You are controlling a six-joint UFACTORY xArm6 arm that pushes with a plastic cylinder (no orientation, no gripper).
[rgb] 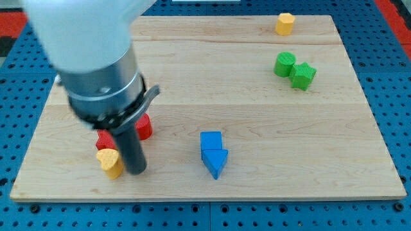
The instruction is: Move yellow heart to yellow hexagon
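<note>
My tip [136,171] sits just right of the yellow heart [110,162], lower left; this bare rod tool grips nothing, so the yellow heart needs repositioning.

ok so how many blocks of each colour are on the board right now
yellow: 2, the yellow heart just left of my tip and the yellow hexagon at the view's top right
red: 2, red blocks partly hidden behind the rod
blue: 2, blue blocks touching
green: 2, green blocks touching
total: 8
</note>
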